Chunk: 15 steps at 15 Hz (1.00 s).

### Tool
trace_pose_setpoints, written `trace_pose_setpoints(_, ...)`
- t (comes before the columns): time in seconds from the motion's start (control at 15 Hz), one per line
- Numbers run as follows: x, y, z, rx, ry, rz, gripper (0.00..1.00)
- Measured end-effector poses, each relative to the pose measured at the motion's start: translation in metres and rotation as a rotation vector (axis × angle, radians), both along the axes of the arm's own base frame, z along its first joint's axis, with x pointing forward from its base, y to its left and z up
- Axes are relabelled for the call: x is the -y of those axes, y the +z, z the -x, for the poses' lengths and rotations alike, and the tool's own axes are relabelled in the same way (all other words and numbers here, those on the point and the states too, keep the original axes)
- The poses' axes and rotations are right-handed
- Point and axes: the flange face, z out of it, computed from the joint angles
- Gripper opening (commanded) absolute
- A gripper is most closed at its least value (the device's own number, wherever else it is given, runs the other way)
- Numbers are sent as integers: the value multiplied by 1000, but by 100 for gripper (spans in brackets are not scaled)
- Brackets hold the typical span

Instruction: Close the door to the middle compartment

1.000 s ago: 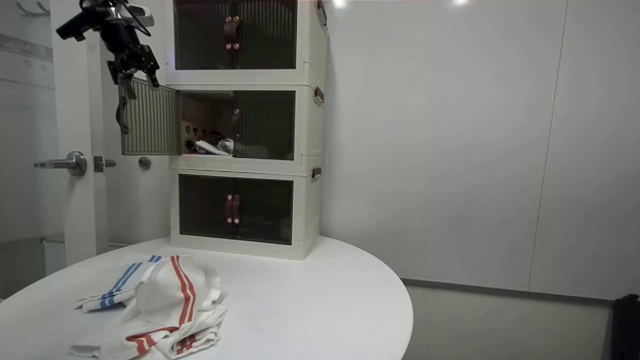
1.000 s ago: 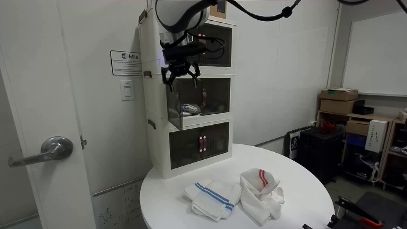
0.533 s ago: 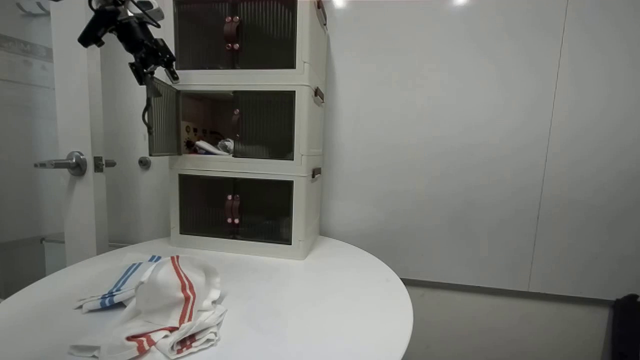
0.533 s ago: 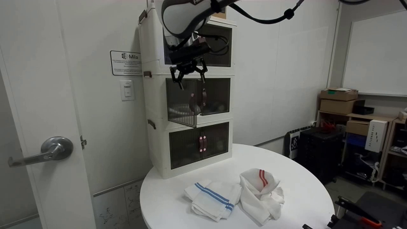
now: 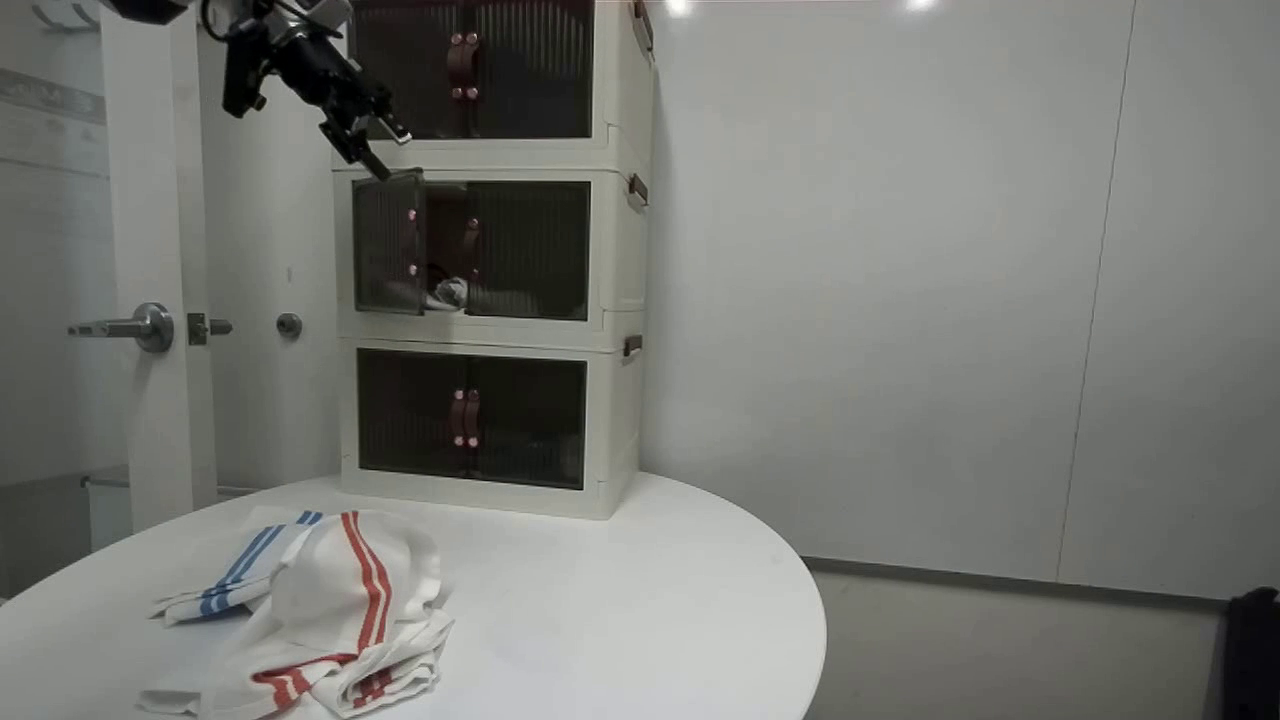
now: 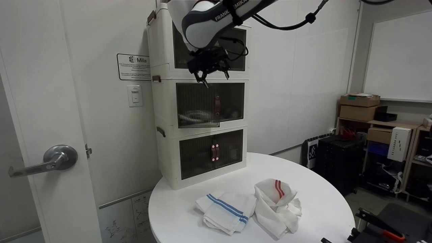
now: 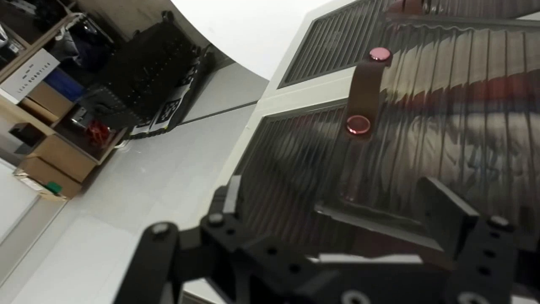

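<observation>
The door is the dark ribbed left panel of the middle compartment. It stands partly open, its free edge a little out from the frame. The door also shows in an exterior view and in the wrist view, with a brown-red strap handle. White items show through the gap. My gripper is open and empty at the door's top edge; it also shows in an exterior view. In the wrist view one finger overlaps the door's top edge; I cannot tell whether it touches.
The top unit and the bottom unit have closed panels. The compartment's right panel is shut. Cloths with red and blue stripes lie on the round white table. A room door with a lever stands beside the cabinet.
The door has swung from wide open to only partly open. My gripper has moved along with it, toward the cabinet and its centre, and has tilted. The cloths have not moved.
</observation>
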Motion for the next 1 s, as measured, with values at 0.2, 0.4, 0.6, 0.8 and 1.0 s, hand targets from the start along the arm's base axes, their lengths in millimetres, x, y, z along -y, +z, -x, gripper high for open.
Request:
trace_pose_setpoints(0.2, 8, 0, -1, 11, -34, -9, 100)
trace_pose_setpoints(0.4, 12, -3, -5, -47, 9, -134, 100)
trace_pose_setpoints(0.6, 25, 1, -14, -90, 104, -256, 100)
trace_pose_setpoints(0.8, 44, 3, -23, -139, 212, -359, 100)
trace_pose_setpoints(1.0, 60, -5, -31, -206, 304, -422, 100)
